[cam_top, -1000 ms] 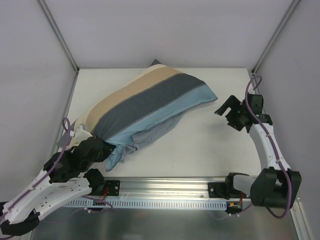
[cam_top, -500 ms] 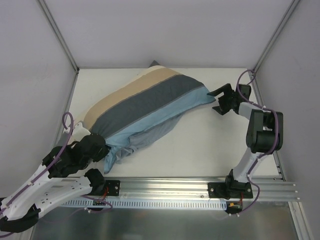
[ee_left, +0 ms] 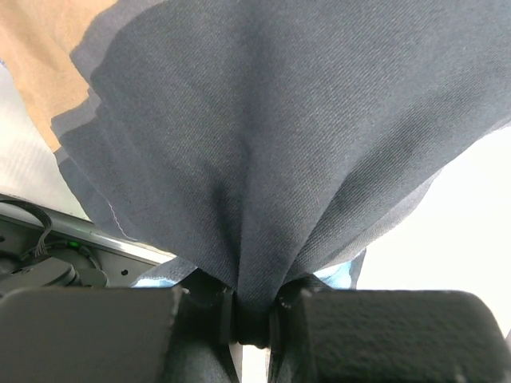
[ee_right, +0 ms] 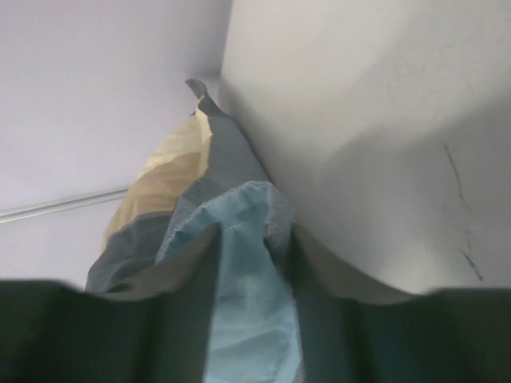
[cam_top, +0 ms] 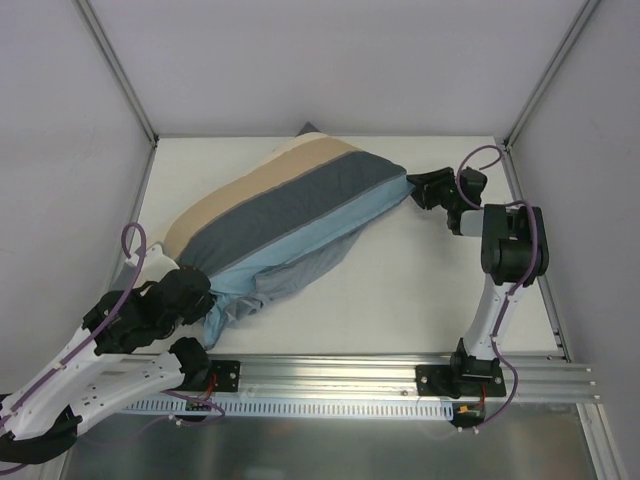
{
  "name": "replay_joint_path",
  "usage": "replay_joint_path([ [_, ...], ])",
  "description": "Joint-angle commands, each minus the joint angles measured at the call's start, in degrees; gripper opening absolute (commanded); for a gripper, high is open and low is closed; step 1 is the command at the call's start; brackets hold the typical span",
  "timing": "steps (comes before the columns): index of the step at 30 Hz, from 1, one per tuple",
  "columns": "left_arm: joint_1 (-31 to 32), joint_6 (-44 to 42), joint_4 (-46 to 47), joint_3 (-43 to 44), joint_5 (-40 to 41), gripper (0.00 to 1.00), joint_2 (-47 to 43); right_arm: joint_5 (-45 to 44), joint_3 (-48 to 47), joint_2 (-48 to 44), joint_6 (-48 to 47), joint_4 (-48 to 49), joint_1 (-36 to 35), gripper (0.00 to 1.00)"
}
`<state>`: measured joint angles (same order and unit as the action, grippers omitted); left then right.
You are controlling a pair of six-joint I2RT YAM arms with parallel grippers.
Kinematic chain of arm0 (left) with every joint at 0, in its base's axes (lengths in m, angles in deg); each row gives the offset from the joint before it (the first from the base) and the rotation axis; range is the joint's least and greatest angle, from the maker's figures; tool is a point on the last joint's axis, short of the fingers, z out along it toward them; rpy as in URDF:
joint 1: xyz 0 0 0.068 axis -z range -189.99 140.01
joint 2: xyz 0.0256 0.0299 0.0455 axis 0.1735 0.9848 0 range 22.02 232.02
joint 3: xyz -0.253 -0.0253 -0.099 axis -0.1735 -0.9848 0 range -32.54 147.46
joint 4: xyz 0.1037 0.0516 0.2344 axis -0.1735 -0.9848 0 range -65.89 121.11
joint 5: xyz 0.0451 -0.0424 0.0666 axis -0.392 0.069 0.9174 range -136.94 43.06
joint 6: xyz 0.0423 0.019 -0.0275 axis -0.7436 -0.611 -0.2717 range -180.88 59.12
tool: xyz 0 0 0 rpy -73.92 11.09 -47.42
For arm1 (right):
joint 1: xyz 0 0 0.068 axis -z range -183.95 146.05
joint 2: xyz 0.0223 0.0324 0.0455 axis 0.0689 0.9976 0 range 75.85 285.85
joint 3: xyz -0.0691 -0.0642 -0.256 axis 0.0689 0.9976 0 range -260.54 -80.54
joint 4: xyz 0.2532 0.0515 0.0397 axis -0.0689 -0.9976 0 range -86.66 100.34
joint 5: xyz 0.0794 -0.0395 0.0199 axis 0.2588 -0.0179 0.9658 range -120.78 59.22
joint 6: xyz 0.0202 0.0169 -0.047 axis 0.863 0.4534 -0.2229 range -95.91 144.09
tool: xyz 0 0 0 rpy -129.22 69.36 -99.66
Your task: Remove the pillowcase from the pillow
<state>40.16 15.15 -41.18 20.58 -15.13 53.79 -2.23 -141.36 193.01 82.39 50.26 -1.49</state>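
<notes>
Item: the pillowcase [cam_top: 290, 215], plump, stripes up, lies slantwise across the table [cam_top: 420, 290]; your left gripper [cam_top: 197, 292] clamps its bunched near-left end, fingers [ee_left: 96, 335] pinched tight on dark grey cloth. Your right gripper [cam_top: 418, 190] is at the far-right corner; its narrowing fingers [ee_right: 359, 343] close around the light blue tip.

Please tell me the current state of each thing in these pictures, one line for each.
Striped cloth pillowcase: plump, lying flat, gripped at its near end.
Left end effector: shut on its bunched near end.
Right end effector: closing on its light blue far corner.
</notes>
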Motion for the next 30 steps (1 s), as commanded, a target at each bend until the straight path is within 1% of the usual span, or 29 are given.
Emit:
replay_joint_path([
  [1, -0.4, 0.1, -0.4, 3.4, 4.1, 0.0, 0.6, 0.4, 1.2, -3.8, 2.6, 11.1, 0.3, 0.37],
  [2, -0.4, 0.1, -0.6, 3.7, 4.2, 0.0, 0.7, 0.4, 1.8, -5.1, 2.3, 11.1, 0.4, 0.2],
  [3, -0.4, 0.0, -0.7, 3.9, 4.5, 0.0, 0.7, 0.7, 2.2, -5.7, 2.2, 11.0, 0.9, 0.1],
  [4, -0.4, -0.3, -0.8, 4.2, 4.7, 0.0, 0.7, 0.9, 2.8, -6.5, 2.3, 11.0, 1.2, 0.02],
  [8, -0.4, -2.5, -1.3, 7.9, 5.9, 0.0, 2.0, 1.2, 8.4, -14.0, 1.1, 9.9, 2.9, 0.01],
  [9, -0.4, -4.3, -1.3, 8.8, 6.1, 0.0, 3.2, 1.1, 10.8, -18.7, 0.5, 8.4, 3.8, 0.01],
  [10, -0.4, -5.4, -1.3, 10.1, 6.9, 0.0, 4.0, 1.1, 11.8, -21.4, -0.3, 6.4, 4.2, 0.01],
  [11, -0.4, -6.6, -1.2, 12.9, 7.1, 0.0, 5.0, 1.1, 12.4, -24.3, -2.2, 1.7, 4.7, 0.01],
  [12, -0.4, -9.3, -1.2, 14.6, 7.5, 0.0, 7.2, 0.7, 13.4, -31.1, -3.4, -0.5, 5.7, 0.01],
  [13, -0.5, -10.7, -1.4, 16.6, 8.3, 0.0, 8.5, 0.2, 13.2, -34.8, -5.0, -8.2, 6.1, 0.01],
  [14, -0.5, -13.6, -1.7, 20.6, 8.6, 0.0, 9.9, -1.1, 12.3, -38.5, -9.5, -13.6, 6.6, 0.01],
  [15, -0.5, -15.1, -1.7, 22.7, 9.1, 0.0, 12.2, -2.2, 8.8, -45.2, -12.3, -18.9, 7.3, 0.01],
  [16, -0.5, -16.9, -1.9, 25.1, 9.7, 0.0, 13.4, -3.2, 6.4, -48.3, -15.1, -30.0, 7.5, 0.01],
  [17, -0.5, -20.0, -1.9, 29.9, 11.1, 0.0, 14.5, -5.1, 4.2, -51.0, -19.5, -34.3, 7.8, 0.01],
  [18, -0.5, -21.5, -1.9, 32.1, 11.9, 0.0, 16.4, -5.4, 0.0, -55.5, -20.9, -40.2, 8.7, 0.01],
  [19, -0.5, -23.0, -1.9, 37.0, 12.7, 0.0, 17.2, -5.5, -1.8, -57.5, -21.9, -43.1, 9.2, 0.01],
  [20, -0.5, -25.4, -1.9, 39.5, 13.8, 0.0, 18.4, -5.2, -3.8, -59.2, -23.4, -45.3, 10.4, 0.01],
  [21, -0.6, -26.4, -1.8, 41.9, 14.0, 0.0, 18.9, -5.3, -5.9, -60.7, -24.4, -50.4, 10.9, 0.01],
  [22, -0.5, -27.9, -1.7, 46.1, 13.9, 0.0, 19.2, -5.4, -10.3, -63.3, -25.5, -53.1, 11.2, 0.01],
  [23, -0.5, -28.6, -1.6, 48.1, 13.7, 0.0, 19.5, -6.5, -12.8, -64.6, -28.4, -56.2, 11.4, 0.01],
  [24, -0.5, -29.2, -1.5, 49.7, 13.5, 0.0, 19.3, -7.5, -15.3, -65.8, -30.0, -61.5, 11.4, 0.01],
  [25, -0.5, -30.1, -1.2, 52.1, 13.2, 0.0, 19.1, -8.4, -19.6, -68.2, -31.3, -63.7, 11.5, 0.01],
  [26, -0.5, -30.8, -0.9, 53.0, 12.2, 0.0, 18.4, -10.6, -22.2, -69.3, -32.7, -66.7, 11.5, 0.01],
  [27, -0.5, -31.6, 0.0, 54.0, 11.7, 0.0, 17.5, -13.0, -26.8, -70.4, -35.7, -71.5, 11.5, 0.01],
  [28, -0.5, -32.2, 0.8, 54.1, 11.3, 0.0, 17.5, -13.0, -28.7, -70.8, -36.7, -73.6, 11.5, 0.01],
  [30, -0.5, -33.4, 2.8, 53.6, 10.5, 0.0, 16.9, -17.1, -31.8, -71.6, -39.2, -78.0, 11.5, 0.01],
])
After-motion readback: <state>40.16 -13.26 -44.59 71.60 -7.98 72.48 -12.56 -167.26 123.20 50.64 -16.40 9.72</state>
